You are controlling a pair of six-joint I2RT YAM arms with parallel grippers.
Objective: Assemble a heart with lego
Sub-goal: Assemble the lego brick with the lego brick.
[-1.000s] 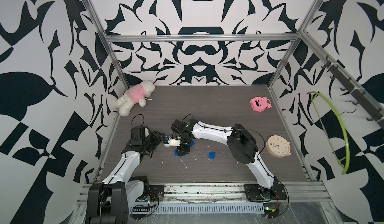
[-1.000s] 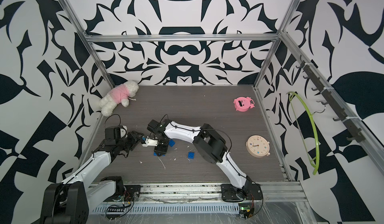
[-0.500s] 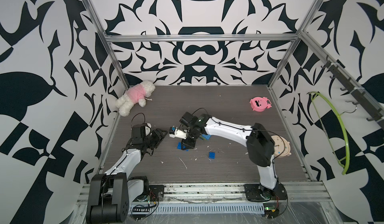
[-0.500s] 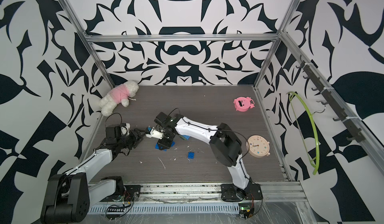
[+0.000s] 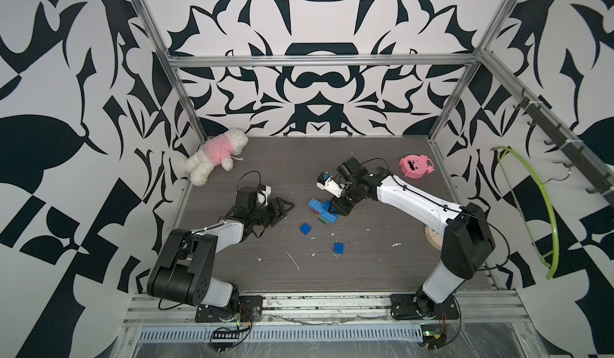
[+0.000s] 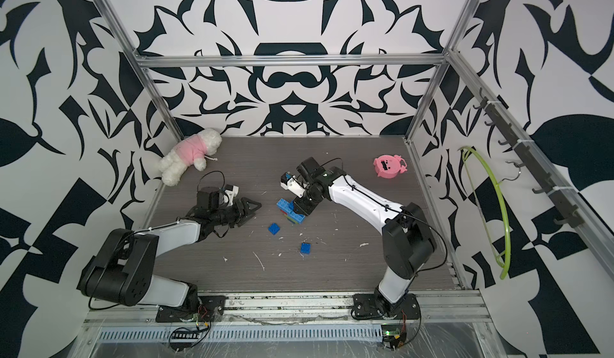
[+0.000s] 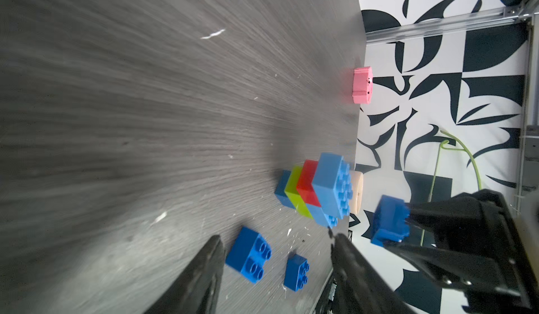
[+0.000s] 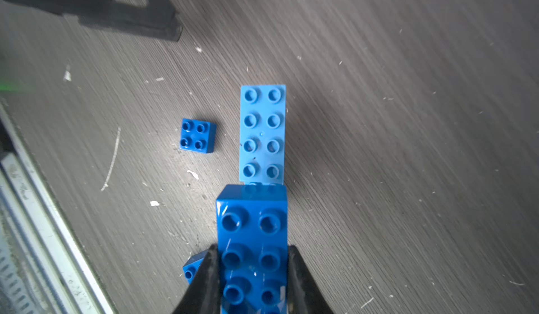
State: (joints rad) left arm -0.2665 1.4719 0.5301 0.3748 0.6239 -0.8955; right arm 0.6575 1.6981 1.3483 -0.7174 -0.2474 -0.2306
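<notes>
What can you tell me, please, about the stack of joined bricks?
The stack is glossy studded plastic: blue at the bottom, then lime green, then red beside blue, topped by a long light-blue brick. It stands on the table. The right claw holds a dark-blue brick just over one end, seemingly not touching.

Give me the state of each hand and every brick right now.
Right hand: shut on the dark blue brick, held off the table.
Left hand: open, empty.
Heart stack: partly built, standing on the table.
Two loose blue bricks: studs up, unattached.
</notes>
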